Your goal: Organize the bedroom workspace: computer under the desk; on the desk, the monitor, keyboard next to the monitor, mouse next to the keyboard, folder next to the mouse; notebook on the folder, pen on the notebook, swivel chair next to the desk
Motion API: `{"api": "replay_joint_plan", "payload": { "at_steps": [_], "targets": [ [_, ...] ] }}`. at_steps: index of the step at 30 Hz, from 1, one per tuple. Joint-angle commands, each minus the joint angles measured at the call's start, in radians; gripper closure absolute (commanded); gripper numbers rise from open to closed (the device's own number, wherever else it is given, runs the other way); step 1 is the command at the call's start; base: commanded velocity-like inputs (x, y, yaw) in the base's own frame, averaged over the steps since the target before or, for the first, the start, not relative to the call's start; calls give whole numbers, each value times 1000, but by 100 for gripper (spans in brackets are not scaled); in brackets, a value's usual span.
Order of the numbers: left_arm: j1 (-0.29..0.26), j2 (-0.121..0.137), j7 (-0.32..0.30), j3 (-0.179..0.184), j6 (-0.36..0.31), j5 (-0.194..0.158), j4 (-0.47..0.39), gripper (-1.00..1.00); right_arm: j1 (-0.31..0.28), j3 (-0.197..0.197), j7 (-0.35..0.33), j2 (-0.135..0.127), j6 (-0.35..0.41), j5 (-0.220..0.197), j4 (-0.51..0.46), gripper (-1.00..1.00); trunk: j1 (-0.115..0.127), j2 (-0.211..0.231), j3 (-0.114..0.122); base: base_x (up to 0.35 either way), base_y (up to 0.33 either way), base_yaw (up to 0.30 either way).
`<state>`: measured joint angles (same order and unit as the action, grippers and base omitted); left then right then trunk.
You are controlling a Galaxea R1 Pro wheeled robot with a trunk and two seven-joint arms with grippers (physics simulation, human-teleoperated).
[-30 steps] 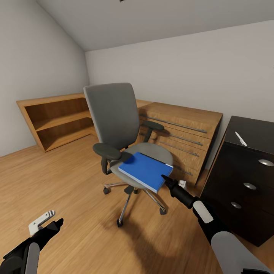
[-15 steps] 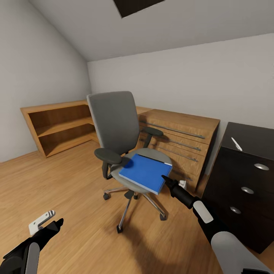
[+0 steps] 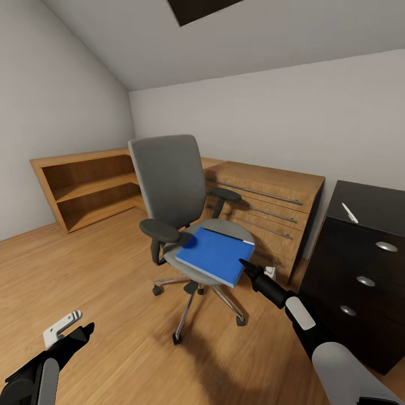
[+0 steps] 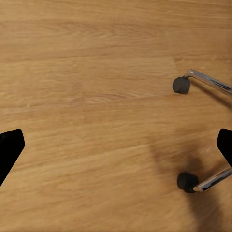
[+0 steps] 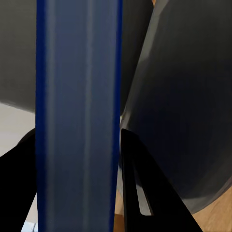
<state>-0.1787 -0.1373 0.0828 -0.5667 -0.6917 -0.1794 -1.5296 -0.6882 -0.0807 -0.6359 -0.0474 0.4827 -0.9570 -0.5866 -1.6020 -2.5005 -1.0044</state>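
The right gripper's fingers stand on either side of the folder's blue edge in the right wrist view, a black finger flush against each face, so they look closed on it, or very nearly so. In the head view the right gripper meets the folder midway along its right-hand short edge, where it juts over the front edge of the seat. The left gripper hangs low over the wooden floor with its fingers spread wide and nothing between them; its wrist view looks down on two castors of the chair base.

The folder lies flat on the seat of the swivel chair, its long axis running from the right gripper toward the near armrest. The right arm is plainly the nearer one, with the left well away from the chair.

The desk stands to the robot's right of the chair, its drawer unit with round knobs facing the robot. The pen lies on the desk top near its front edge. By my judgement the folder must be lifted clear of the seat and carried rightward; the chair's far armrest and the desk's front corner are what could catch it. Behind the chair sit a light-wood cabinet and an open shelf unit against the walls.
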Motion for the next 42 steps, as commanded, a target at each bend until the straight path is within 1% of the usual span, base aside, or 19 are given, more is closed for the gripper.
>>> {"api": "replay_joint_plan", "payload": {
  "at_steps": [1,21,24,25,27,30,36,42],
  "targets": [
    [-1,-1,8,-1,-5,-11,-1,-100,-1,-2,-1,0,8,-6,0,100,0,0,-1,0,0,0],
    [-1,-4,8,3,-3,-11,-1,-100,-1,-4,-1,-4,8,-8,-3,100,0,0,-1,0,0,0],
    [-1,-4,8,3,-3,-11,-2,-100,-1,-5,-1,-4,8,-8,-13,100,2,0,11,0,0,0],
    [-1,-4,8,3,-4,-11,-2,-100,-1,-11,-1,-5,8,-7,-25,100,2,1,14,0,0,0],
    [-1,-4,10,3,-3,-11,-2,-100,-1,-26,-1,-5,7,-7,-45,100,10,15,21,0,0,0],
    [-1,-4,10,4,-4,-11,-1,-100,-1,-34,-1,-5,7,-6,-55,100,21,36,30,0,0,0],
    [-1,-4,11,4,-3,-11,-1,-100,-1,-37,-1,-6,6,-6,-58,100,44,78,49,0,0,0],
    [-1,-4,11,4,-3,-11,-2,-100,-1,-37,-1,-6,-9,-5,-73,100,67,120,68,0,0,0]
  ]
}}
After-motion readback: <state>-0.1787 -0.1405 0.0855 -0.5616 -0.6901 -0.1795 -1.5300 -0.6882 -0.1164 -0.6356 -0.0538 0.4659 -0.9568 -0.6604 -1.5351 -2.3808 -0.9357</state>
